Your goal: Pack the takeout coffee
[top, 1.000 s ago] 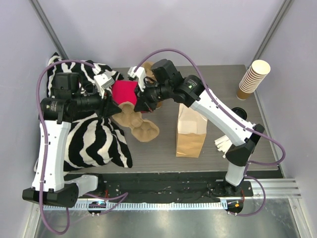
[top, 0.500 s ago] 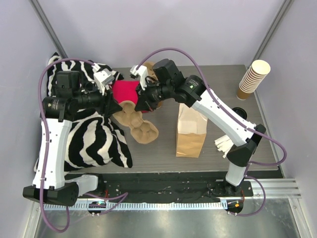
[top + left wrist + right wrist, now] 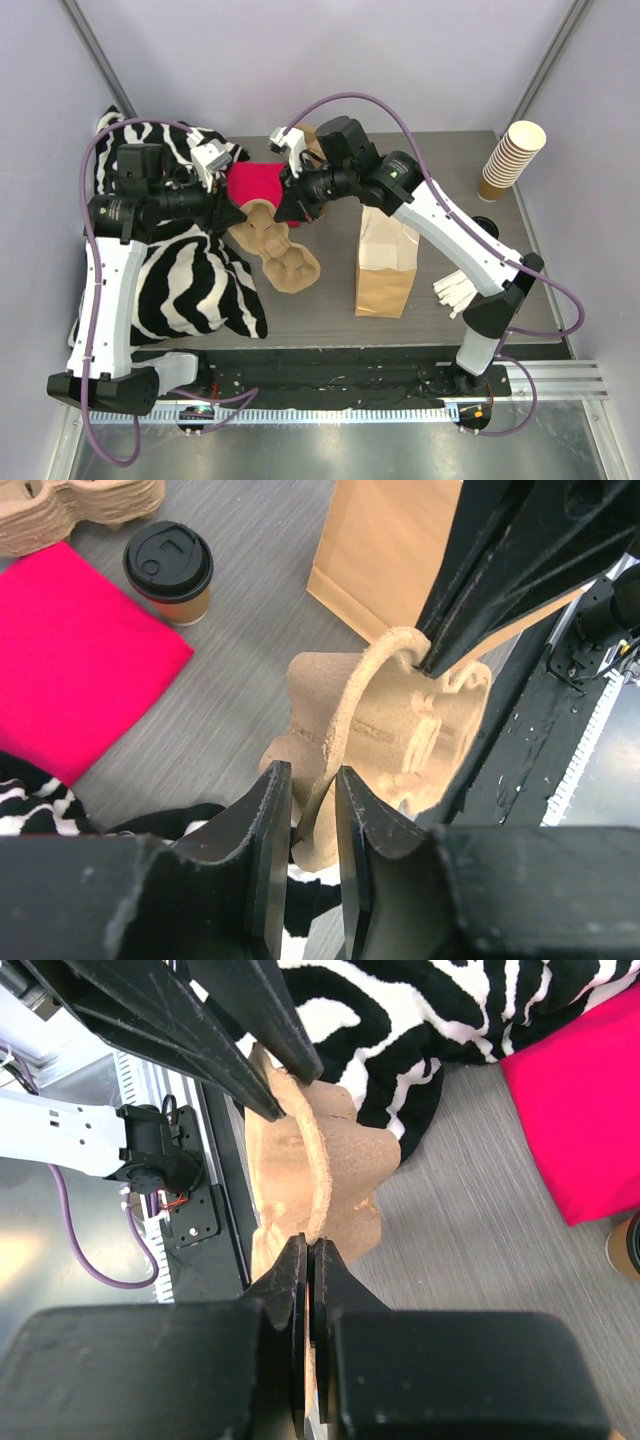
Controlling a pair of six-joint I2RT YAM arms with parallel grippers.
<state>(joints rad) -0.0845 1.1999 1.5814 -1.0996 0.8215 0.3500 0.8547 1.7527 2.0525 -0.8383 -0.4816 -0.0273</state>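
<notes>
left gripper (image 3: 308, 776), one of two, closing on the rim of the moulded brown pulp cup carrier (image 3: 400, 720); right gripper (image 3: 310, 1252) pinched flat on its opposite edge, so the carrier stands tilted on edge between them. nearest, one black-and-white zebra-striped cloth (image 3: 190, 285). beyond the left gripper, up and to the left in its wrist view and well apart from both grippers, one small tan paper coffee cup with a black plastic lid (image 3: 168, 568) stands on the grey wooden table (image 3: 250, 630), long axis vertical, lid up, just beside one flat pink cloth (image 3: 70, 650). one tan paper bag (image 3: 395, 550) lies to its right. farther: one stack of spare pulp carriers (image 3: 80, 505); one stack of lidless tan cups (image 3: 510, 158).
</notes>
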